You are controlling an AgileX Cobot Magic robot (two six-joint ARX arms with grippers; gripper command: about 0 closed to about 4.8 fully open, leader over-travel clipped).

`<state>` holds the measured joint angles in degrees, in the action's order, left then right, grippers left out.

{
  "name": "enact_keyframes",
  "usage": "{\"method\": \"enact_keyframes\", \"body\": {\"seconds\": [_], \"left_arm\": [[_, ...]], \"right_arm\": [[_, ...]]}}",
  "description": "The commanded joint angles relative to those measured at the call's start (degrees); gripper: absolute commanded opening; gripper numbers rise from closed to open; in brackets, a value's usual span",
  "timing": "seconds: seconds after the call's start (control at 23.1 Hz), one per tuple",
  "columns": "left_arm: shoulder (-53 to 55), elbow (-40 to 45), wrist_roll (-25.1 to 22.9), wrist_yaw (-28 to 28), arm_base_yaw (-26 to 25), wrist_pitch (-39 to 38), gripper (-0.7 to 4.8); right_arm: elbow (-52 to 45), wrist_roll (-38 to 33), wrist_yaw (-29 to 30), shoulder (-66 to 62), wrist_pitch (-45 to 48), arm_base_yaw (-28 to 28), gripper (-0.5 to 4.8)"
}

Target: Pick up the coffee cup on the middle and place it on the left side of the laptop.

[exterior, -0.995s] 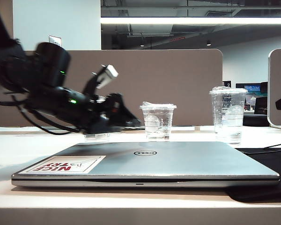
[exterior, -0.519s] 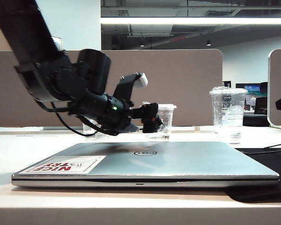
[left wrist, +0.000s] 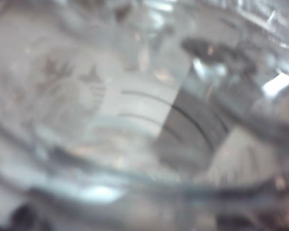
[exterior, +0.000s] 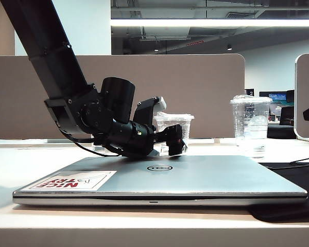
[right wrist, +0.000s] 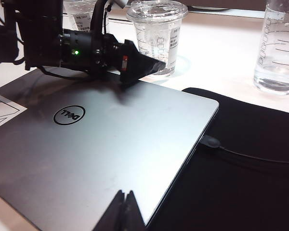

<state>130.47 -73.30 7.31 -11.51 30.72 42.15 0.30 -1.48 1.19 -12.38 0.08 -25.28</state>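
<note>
Clear cup (exterior: 174, 133) fills my left tool's (exterior: 176, 145) spread jaws over the laptop (exterior: 195, 177); right tool (right wrist: 124, 211) pressed together.

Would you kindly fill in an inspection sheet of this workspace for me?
Surface: white table, a black mat beside the laptop.
Job's things: coffee cup upright behind the closed laptop; it fills the left wrist view.
Clutter: taller clear cup further right; another labelled cup behind the left arm.
Grippers: left pincer open, at the coffee cup, above the laptop's rear edge; no grip visible. Right pincer shut, over the laptop's near edge.
Cables: a black cable plugged into the laptop.
Surroundings: brown partition, office behind.
</note>
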Motion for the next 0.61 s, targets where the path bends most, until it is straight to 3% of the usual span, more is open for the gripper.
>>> {"method": "enact_keyframes", "body": {"seconds": [0.04,0.35,0.61], "left_arm": [[1.36,-0.96,1.31,0.26,0.02,2.19,4.79],[2.62,-0.9,2.19,1.73,0.02,8.17,4.79],[3.54,-2.64,2.38,-0.33,0.02,6.29,4.79]], "right_arm": [[-0.22,0.0,0.02,-0.04,1.01,-0.07,-0.05],[-0.22,0.0,0.02,-0.33,1.03,-0.07,-0.05],[-0.22,0.0,0.02,-0.33,1.03,-0.07,-0.05]]}}
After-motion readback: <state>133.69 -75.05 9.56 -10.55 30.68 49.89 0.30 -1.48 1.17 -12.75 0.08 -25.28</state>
